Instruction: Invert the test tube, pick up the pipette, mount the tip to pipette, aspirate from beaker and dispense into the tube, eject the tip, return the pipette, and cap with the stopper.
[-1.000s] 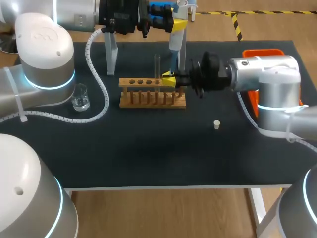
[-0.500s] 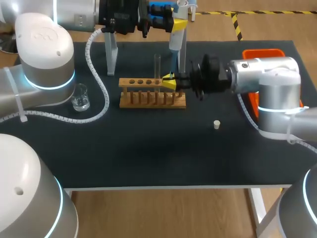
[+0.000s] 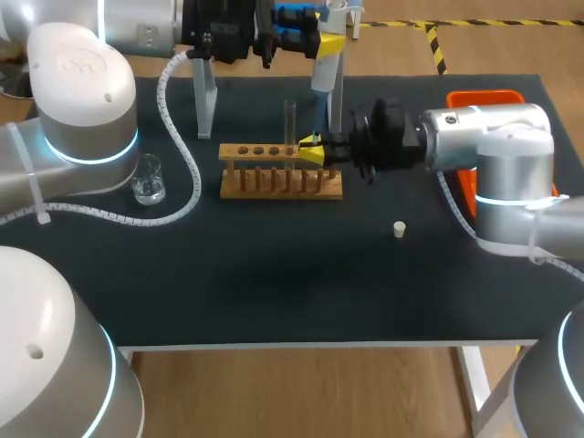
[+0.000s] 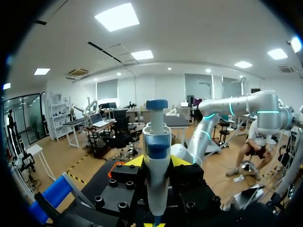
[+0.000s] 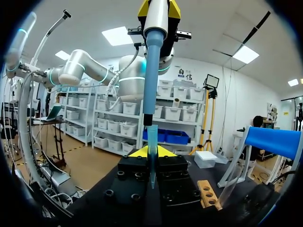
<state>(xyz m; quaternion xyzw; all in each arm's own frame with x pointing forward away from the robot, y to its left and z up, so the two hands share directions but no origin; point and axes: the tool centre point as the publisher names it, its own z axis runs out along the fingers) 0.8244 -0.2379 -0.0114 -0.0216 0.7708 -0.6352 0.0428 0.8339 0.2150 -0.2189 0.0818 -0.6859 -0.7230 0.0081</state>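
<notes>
**Holding the pipette upright over the rack's right end**

Nearest the front edge of the table [image 3: 274,292], the white stopper [image 3: 399,229] lies alone, toward the right edge. Farther back, the wooden rack [image 3: 281,182] stands mid-table, its long side parallel to the front edge. The beaker [image 3: 148,179] sits close to the left edge, well apart from the rack.

The right arm comes in from the right edge with its wrist roughly level with the tabletop. The right gripper [image 3: 312,151] sits at the rack's right end. Its fingers are pinched almost together on the pipette tip [image 5: 151,137], which points straight down between them. The test tube [image 3: 290,117] stands upright in the rack, just beside that gripper.

Toward the far edge, the left arm reaches across from the far left corner. The left gripper [image 3: 324,41] is clamped on the pipette [image 3: 321,80], with one yellow finger on either side of the barrel. The pipette's long axis is vertical, plunger up, and its lower end meets the tip.
</notes>
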